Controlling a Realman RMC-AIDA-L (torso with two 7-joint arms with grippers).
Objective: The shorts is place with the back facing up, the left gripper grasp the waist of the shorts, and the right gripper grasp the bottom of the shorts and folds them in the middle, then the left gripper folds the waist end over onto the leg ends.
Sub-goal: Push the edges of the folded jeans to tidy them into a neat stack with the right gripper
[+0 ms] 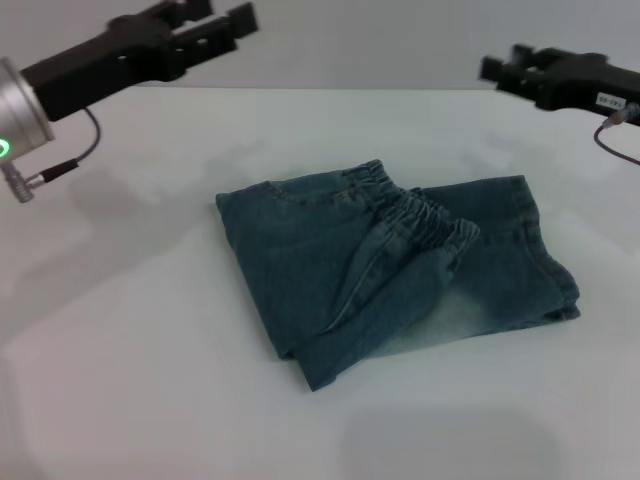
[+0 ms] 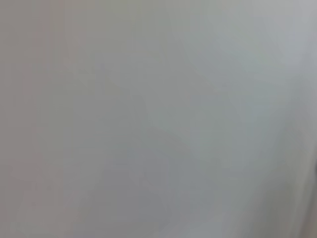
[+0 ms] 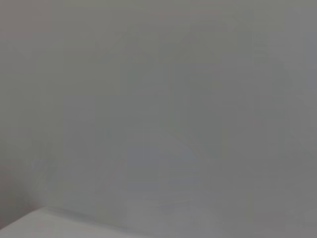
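Note:
The shorts [image 1: 380, 270] lie folded into a compact bundle in the middle of the white table [image 1: 130, 330]. The ruffled waist [image 1: 425, 215] runs across the top of the bundle. A flat denim layer with a straight edge, the bottom of the shorts [image 1: 545, 265], sticks out on the right. No pockets or print show. My left gripper [image 1: 215, 22] hangs raised at the far left, open and empty, well clear of the fabric. At the far right my right gripper [image 1: 503, 66] is also raised, open and empty. Both wrist views show only a blank grey surface.
A thin cable [image 1: 70, 160] loops beneath the left arm's silver wrist [image 1: 22, 112], which shows a green light. The table's far edge [image 1: 330, 88] meets a grey wall.

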